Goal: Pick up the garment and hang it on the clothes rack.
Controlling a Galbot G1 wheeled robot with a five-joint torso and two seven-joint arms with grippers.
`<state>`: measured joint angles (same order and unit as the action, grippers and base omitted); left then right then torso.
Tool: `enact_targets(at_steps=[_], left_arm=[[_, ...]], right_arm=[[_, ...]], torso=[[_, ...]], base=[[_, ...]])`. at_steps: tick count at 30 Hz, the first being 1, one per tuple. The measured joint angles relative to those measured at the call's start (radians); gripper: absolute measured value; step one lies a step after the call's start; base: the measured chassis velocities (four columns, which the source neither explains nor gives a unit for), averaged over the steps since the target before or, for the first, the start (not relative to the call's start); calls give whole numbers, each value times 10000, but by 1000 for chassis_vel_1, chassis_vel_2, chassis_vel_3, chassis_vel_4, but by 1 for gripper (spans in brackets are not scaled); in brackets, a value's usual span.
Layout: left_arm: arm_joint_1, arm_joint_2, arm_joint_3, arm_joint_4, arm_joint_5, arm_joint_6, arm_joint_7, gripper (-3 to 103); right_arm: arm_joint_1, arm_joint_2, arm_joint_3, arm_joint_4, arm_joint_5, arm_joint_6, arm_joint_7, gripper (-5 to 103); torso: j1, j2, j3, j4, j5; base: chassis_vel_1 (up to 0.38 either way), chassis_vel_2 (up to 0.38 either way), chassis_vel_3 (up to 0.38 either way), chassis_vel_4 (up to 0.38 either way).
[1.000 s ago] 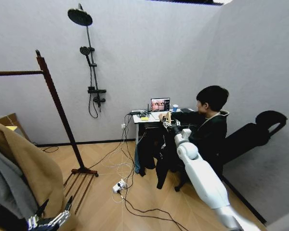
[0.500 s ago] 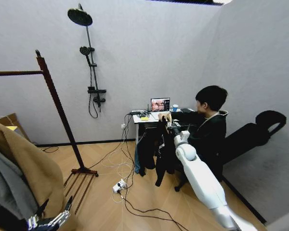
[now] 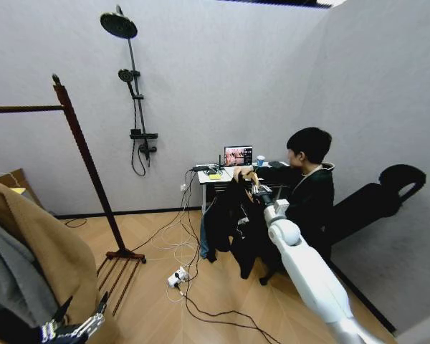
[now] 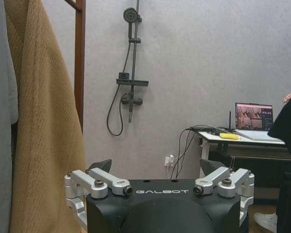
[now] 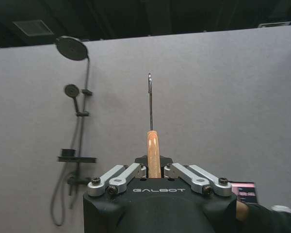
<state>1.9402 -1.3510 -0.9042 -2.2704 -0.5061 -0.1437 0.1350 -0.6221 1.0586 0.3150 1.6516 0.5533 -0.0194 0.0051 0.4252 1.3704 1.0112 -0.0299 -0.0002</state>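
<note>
The garment, a black T-shirt, hangs from a light wooden hanger in front of the desk. In the head view my right gripper is stretched out at the top of the hanger. The right wrist view shows my right gripper shut on the hanger's neck, with the metal hook pointing straight up. The clothes rack stands far left, with its top bar high up. My left gripper is open and holds nothing, parked low beside the tan coat.
A person sits at a small desk with a laptop, right behind the garment. Cables and a power strip lie on the wooden floor. A shower fitting is on the back wall. A grey hoodie hangs under the coat.
My right arm has shifted a little to the right with the hanger, and the black garment has swung along with it. The left arm stays still.
</note>
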Motion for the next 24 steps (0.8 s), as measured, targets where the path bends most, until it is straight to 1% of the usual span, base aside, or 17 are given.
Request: enact_targets(at_steps=[2,4,5,7,8,9,11,13,14,15,17,24], left_arm=[[0,0,0,0,0,0,0,100],[0,0,0,0,0,0,-1,100],[0,0,0,0,0,0,-1,100],[0,0,0,0,0,0,0,100],[0,0,0,0,0,0,0,100],[0,0,0,0,0,0,0,100],[0,0,0,0,1,0,0,100],[0,0,0,0,0,0,1,100],[0,0,0,0,0,0,1,100],[1,0,0,0,0,0,1,100],[0,0,0,0,0,0,0,100],[0,0,0,0,0,0,0,100]], right_arm=[[-651,-446,-8,1087,524,-367,-437,10],[-1238,-789,100,1710,1026,-701,-704,10],[-1238,-789,100,1710,1026,-701,-704,10],[-1669,-1035,275,2070,1847,-942,-703,10],[-1669,-1035,275,2070,1847,-942,-703,10],[-1686,-1099,323,2097,2085,-969,-665,10],[-1643,-1158,340,2090,2255,-980,-636,10],[-1262,-1303,243,1922,2633,-1088,-597,10],[-1262,-1303,243,1922,2633,-1088,-597,10],[-1020,-1373,144,1789,2882,-1253,-620,10],[-526,-1429,-104,1440,3284,-1493,-689,10],[347,-1173,-657,952,3461,-1519,-558,10]], torso=[[-1,1,-1,3,0],[-1,2,-2,-2,1],[-1,2,-2,-2,1],[-2,2,-1,-4,4],[-2,2,-1,-4,4],[-1,2,-1,-3,3],[-1,2,-1,-1,4],[-1,2,-1,0,1],[-1,2,-1,0,1],[-2,2,-1,3,0],[0,1,1,2,2],[0,0,1,3,0]], base=[[0,0,0,0],[0,0,0,0],[0,0,0,0],[0,0,0,0],[0,0,0,0],[0,0,0,0],[0,0,0,0],[29,11,15,19],[59,22,30,38],[51,58,50,38],[56,59,59,45],[65,75,81,65]])
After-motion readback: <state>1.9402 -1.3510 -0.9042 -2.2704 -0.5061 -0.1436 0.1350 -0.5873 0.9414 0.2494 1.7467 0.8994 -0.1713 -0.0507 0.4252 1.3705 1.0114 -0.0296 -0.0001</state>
